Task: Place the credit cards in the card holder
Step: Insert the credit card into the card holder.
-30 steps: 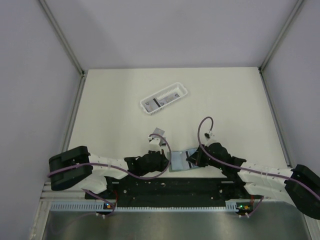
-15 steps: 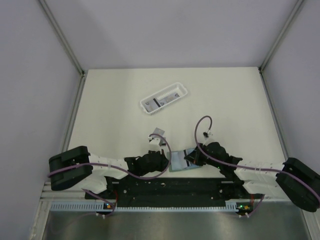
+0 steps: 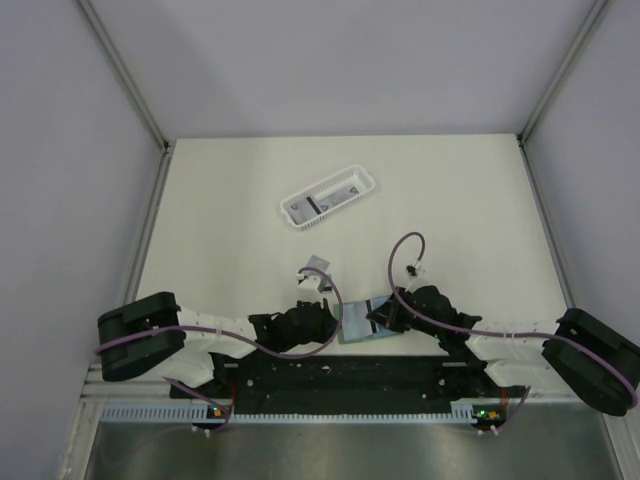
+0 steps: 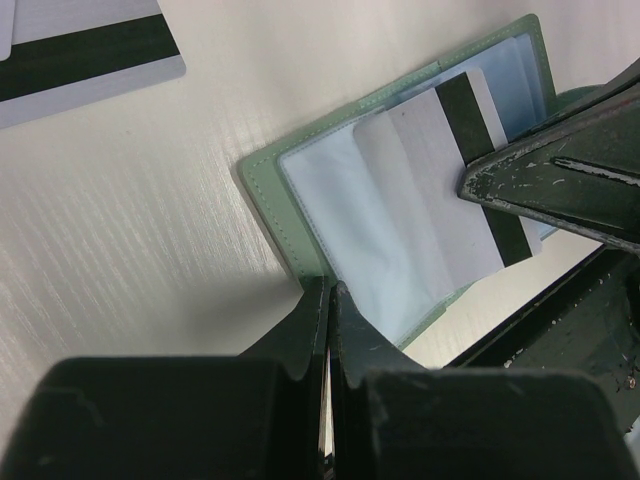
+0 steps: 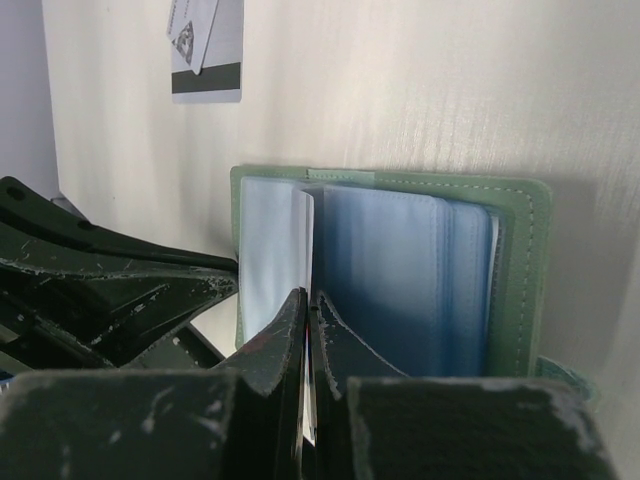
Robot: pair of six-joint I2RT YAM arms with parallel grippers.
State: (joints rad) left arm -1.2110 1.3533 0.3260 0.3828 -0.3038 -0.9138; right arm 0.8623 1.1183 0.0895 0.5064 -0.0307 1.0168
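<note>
The sage-green card holder (image 3: pixel 357 322) lies open near the table's front edge, between both grippers, its pale bluish sleeves (image 4: pixel 360 230) showing. My left gripper (image 4: pixel 330 288) is shut on the holder's left edge. My right gripper (image 5: pixel 308 295) is shut on a light-grey credit card (image 4: pixel 430 170) with a black stripe. That card sits partly inside a sleeve and shows edge-on (image 5: pixel 309 225) in the right wrist view. A second credit card (image 3: pixel 318 265) lies flat on the table just beyond the left gripper (image 3: pixel 335 325).
A white slotted basket (image 3: pixel 345 185) stands at mid-table with another striped card (image 3: pixel 310 207) inside. The black rail carrying both arm bases (image 3: pixel 330 375) runs along the near edge. Grey walls enclose the table on three sides.
My right arm has shifted a little to the left, carrying the card further over the holder. The left arm and the holder have stayed put.
</note>
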